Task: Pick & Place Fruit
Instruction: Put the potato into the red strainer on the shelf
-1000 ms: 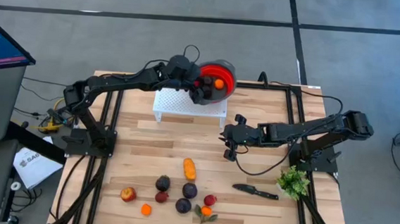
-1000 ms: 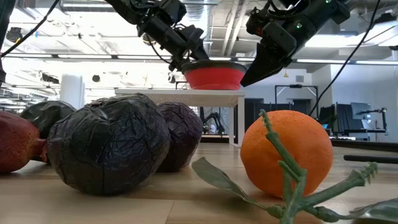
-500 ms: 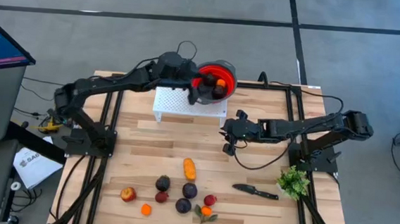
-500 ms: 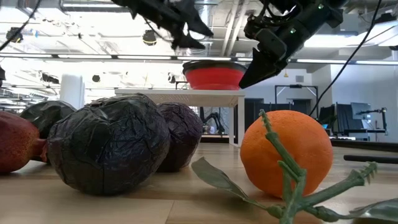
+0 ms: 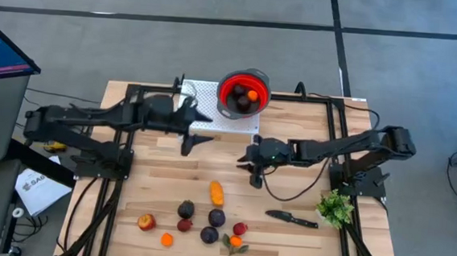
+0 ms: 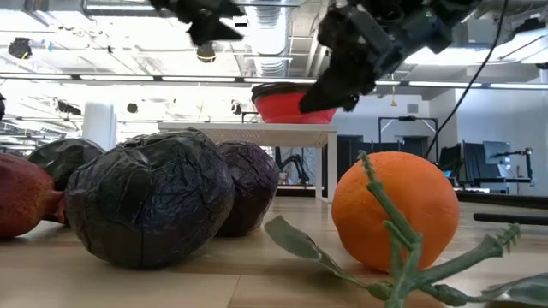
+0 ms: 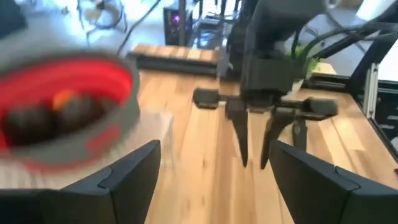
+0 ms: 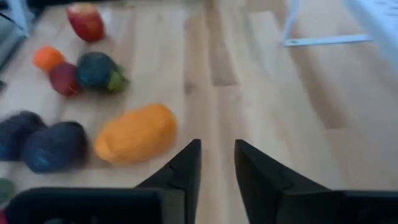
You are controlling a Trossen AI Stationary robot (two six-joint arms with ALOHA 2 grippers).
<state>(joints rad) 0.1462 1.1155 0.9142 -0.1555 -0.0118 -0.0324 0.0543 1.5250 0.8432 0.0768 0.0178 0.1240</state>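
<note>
Several fruit lie near the table's front edge: an elongated orange piece (image 5: 217, 193) (image 8: 135, 133), dark purple ones (image 5: 216, 217) (image 6: 150, 205), a red-yellow one (image 5: 147, 221) and an orange with green leaves (image 5: 235, 243) (image 6: 394, 221). A red bowl (image 5: 243, 93) (image 7: 65, 115) on a white stand (image 5: 213, 117) holds dark fruit and a small orange one. My left gripper (image 5: 200, 130) (image 7: 214, 180) hangs wide open left of the stand, with nothing between its fingers. My right gripper (image 5: 253, 176) (image 8: 217, 163) is at mid-table, slanting down toward the fruit, its fingers slightly apart and empty.
A black knife (image 5: 291, 219) and a green leafy bunch (image 5: 334, 206) lie at the near right. Black frame rails run along both sides of the table. Bare wood lies between the stand and the fruit.
My left gripper has drawn back from above the red bowl toward the table's left and near side, and now hangs beside the stand. My right gripper has shifted a little toward the left and tipped up to point more level. The fruit has stayed put.
</note>
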